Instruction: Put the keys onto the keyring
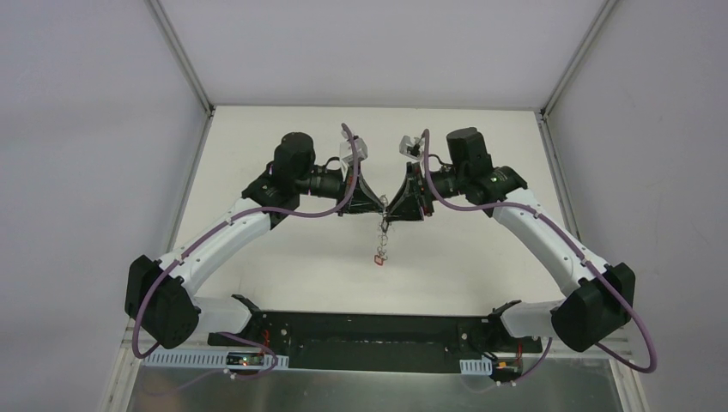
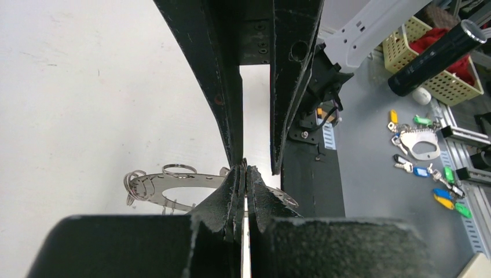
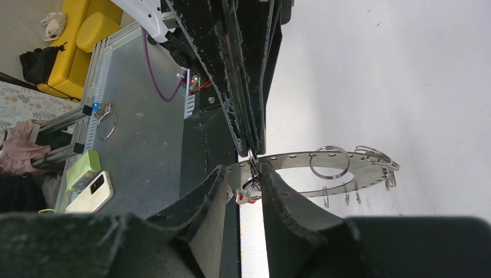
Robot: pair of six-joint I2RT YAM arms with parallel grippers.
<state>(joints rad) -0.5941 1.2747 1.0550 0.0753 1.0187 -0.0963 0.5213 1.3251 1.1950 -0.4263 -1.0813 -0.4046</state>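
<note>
At the near edge of the table [image 1: 283, 283] sits the black base bar [image 1: 360, 330]. From it the left arm [image 1: 223, 236] and the right arm [image 1: 549, 236] reach forward and bend inward, so that they meet tip to tip over the middle of the table.

Just on the near side of this meeting point, the top view shows the keys [image 1: 379, 251] as a small bunch hanging down. The lowest one has a red head [image 1: 378, 258].

The left gripper [image 2: 244, 179] has its fingers pressed together, and it is clamped on the rim of the keyring [image 2: 173, 186]. The flat grey ring comes out on both sides of the closed fingers and lies almost level above the table.

The right gripper [image 3: 243, 174] faces it from the other side. Its two fingers [image 3: 284, 200] stand apart, one on each side of the clamped place, and they grip nothing. In the gap between them, the red-headed key [image 3: 250, 198] hangs under the ring's rim. I cannot tell if it touches a finger.

Farther along the ring, small wire loops [image 3: 329, 162] sit on its rim. Some lie flat and some hang down.
</note>
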